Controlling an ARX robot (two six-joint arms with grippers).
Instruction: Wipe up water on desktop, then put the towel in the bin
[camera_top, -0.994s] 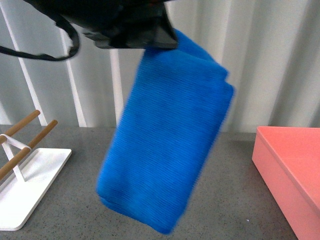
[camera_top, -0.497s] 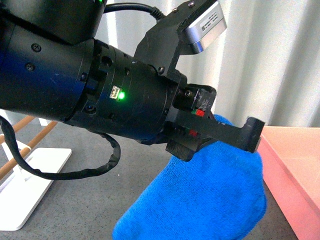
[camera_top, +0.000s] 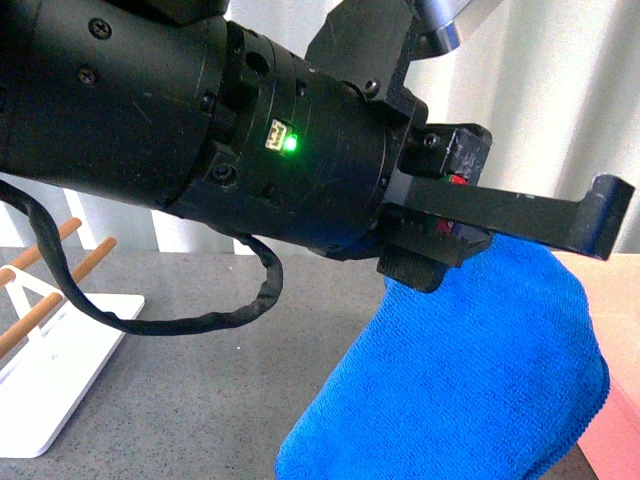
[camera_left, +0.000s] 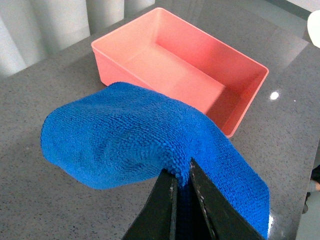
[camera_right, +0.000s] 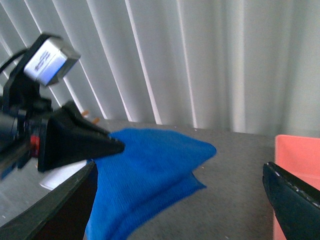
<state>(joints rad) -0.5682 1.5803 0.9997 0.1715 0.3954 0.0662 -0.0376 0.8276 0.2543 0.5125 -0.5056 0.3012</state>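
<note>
My left gripper (camera_top: 600, 225) is shut on the blue towel (camera_top: 470, 380), which hangs from it above the dark grey desktop (camera_top: 200, 390). In the left wrist view the shut jaws (camera_left: 182, 170) pinch a fold of the towel (camera_left: 125, 135), held just short of the empty pink bin (camera_left: 175, 75). The bin shows as a sliver at the right in the front view (camera_top: 622, 320). My right gripper (camera_right: 180, 170) is open and empty, and looks across the desktop (camera_right: 235, 170) at the towel (camera_right: 145, 170), the left gripper (camera_right: 117, 145) and a bin corner (camera_right: 295, 150).
A white tray-stand with wooden bars (camera_top: 50, 370) stands at the left of the desktop. White vertical blinds (camera_right: 200, 60) close off the back. The left arm's black body (camera_top: 200, 130) fills most of the front view.
The left arm has swung down into the front view and moved right towards the bin, carrying the towel. The towel now hangs lower and further right.
</note>
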